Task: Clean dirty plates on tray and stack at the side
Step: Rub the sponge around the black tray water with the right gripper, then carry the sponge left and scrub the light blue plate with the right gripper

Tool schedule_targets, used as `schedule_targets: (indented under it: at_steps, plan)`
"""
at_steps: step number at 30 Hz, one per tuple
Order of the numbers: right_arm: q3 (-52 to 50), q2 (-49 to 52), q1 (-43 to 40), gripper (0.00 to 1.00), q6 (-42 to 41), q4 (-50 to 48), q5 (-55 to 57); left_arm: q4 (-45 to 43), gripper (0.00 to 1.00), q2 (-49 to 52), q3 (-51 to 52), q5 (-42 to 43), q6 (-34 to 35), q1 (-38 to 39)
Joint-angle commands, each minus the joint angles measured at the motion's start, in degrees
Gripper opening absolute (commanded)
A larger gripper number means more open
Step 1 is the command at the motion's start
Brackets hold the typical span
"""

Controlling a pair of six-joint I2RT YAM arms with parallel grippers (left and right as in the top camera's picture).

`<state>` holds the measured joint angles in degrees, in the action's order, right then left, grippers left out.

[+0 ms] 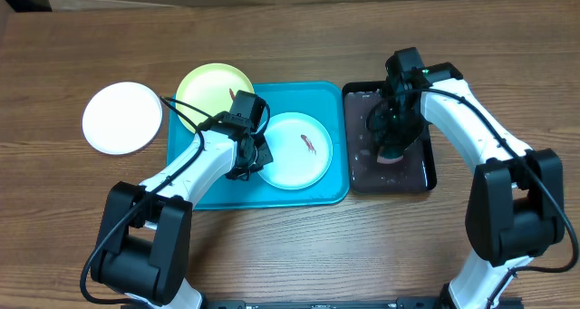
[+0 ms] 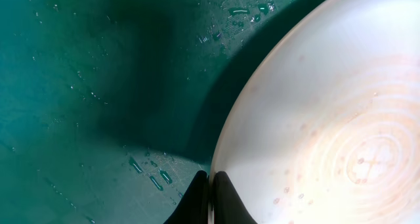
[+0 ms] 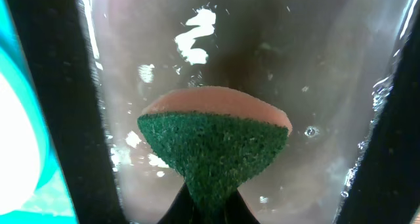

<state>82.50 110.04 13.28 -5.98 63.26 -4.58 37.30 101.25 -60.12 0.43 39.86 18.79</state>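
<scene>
One light blue plate [image 1: 304, 159], probably stiff, light and wet-slick, lies inside the tray [image 1: 308, 96] with the left hand [image 2: 210, 179] clenched on its thin rim, the sensible hold; right of the tray, the right hand [image 1: 394, 144] grasps a sponge [image 3: 213, 145] in the black tray [image 1: 362, 178]

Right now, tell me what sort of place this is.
Probably a lab bench set up for dishwashing practice, not a real kitchen: a wooden table, a smeared plate on a turquoise tray, and a black tray of water where the right gripper holds a sponge.
</scene>
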Motion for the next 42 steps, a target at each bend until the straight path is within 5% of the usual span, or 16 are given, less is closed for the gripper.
schedule_targets:
  at_steps: [1,8,16,27,42]
  plan:
    - [0.9,-2.9,0.9,0.04,0.0,-0.7,2.8,0.2,0.04,-1.2,0.6,-0.4,-1.3,0.4]
    - [-4.8,-2.8,1.0,0.04,0.0,-7.7,3.7,0.1,0.04,-1.2,0.6,-0.4,-1.3,0.4]
    - [7.1,-6.2,1.9,0.04,0.0,1.4,3.8,0.1,0.04,-1.2,0.6,-0.3,-1.3,0.4]
    - [8.9,-8.6,14.6,0.04,0.2,-2.5,3.6,-0.6,0.04,-1.2,0.6,0.7,-1.3,0.4]
    - [7.3,0.1,25.3,0.04,-4.5,-10.4,21.8,-0.5,0.04,-1.2,0.6,0.7,-1.3,0.4]
